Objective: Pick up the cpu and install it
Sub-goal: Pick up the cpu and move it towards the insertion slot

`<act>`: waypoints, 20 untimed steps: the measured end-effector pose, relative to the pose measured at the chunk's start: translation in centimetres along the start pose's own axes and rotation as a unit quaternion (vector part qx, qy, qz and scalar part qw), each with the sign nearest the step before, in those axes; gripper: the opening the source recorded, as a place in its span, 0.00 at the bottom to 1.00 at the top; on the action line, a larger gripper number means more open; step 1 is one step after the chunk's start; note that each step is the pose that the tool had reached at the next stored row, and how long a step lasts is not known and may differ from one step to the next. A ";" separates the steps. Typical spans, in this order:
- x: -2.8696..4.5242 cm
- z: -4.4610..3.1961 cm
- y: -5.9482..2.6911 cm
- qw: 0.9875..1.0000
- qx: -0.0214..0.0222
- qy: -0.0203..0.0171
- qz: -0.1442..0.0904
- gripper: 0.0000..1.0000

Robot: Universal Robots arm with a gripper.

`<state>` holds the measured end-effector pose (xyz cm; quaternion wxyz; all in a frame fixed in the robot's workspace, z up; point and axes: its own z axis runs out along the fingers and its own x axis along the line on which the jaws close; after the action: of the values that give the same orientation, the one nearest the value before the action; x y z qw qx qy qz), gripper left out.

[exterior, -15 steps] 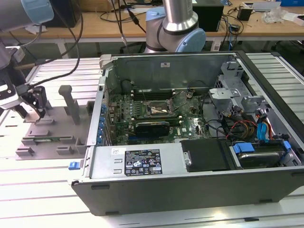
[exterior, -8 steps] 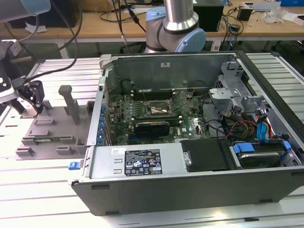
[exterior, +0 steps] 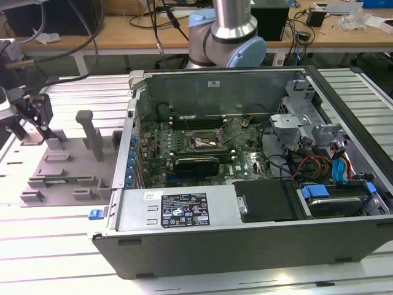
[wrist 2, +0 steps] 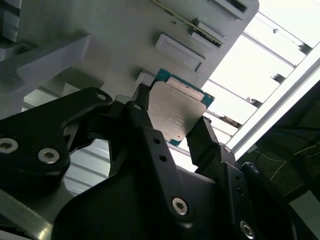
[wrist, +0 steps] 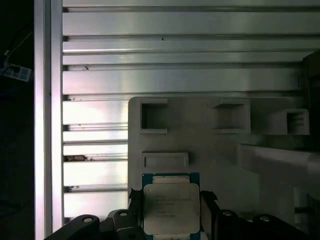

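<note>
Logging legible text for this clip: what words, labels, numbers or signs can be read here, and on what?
Flat square silver-topped cpu: faint engraved lines, too blurred to read.
Black-and-white label on the grey metal box: print too small to read.
Small white sticker on the case's back wall: unreadable.
No text reads clearly.

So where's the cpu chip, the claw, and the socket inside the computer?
cpu (wrist: 171,207): first wrist view, middle of its silver top.
claw (wrist 2: 175,119): second wrist view, midway between the two fingertips that clasp the chip's sides.
socket (exterior: 206,142): exterior view, centre of the square frame on the motherboard.
</note>
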<state>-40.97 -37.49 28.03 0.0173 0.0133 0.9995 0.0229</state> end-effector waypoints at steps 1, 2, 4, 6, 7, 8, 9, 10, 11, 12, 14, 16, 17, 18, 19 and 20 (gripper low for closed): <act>-0.01 -0.48 0.02 1.000 0.000 0.000 0.000 0.55; -0.02 -0.76 0.04 1.000 0.000 0.000 0.000 0.55; -0.04 -1.30 0.06 1.000 0.000 -0.001 0.000 0.55; -0.06 -1.76 0.08 1.000 0.000 -0.001 0.000 0.55; -0.07 -1.96 0.09 1.000 0.000 -0.001 0.000 0.55; -0.08 -2.31 0.11 1.000 0.000 -0.001 0.000 0.55; -0.08 -2.54 0.12 1.000 0.000 -0.001 0.000 0.55; -0.09 -2.75 0.13 1.000 0.000 -0.001 0.000 0.55; -0.10 -3.08 0.14 1.000 0.000 -0.001 0.000 0.55; -0.11 -3.30 0.15 1.000 0.000 -0.001 0.000 0.55; -0.12 -3.74 0.17 1.000 0.000 -0.002 0.000 0.55; -0.14 -4.07 0.19 1.000 0.000 -0.002 0.000 0.55; -0.14 -4.21 0.20 1.000 0.000 -0.002 0.000 0.55; -0.15 -4.42 0.21 1.000 0.000 -0.002 0.000 0.55; -0.15 -4.62 0.22 1.000 0.000 -0.002 0.000 0.55; -0.16 -4.78 0.22 1.000 0.000 -0.002 0.000 0.55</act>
<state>-40.98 -37.49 32.82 0.0188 0.0133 0.9995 0.0229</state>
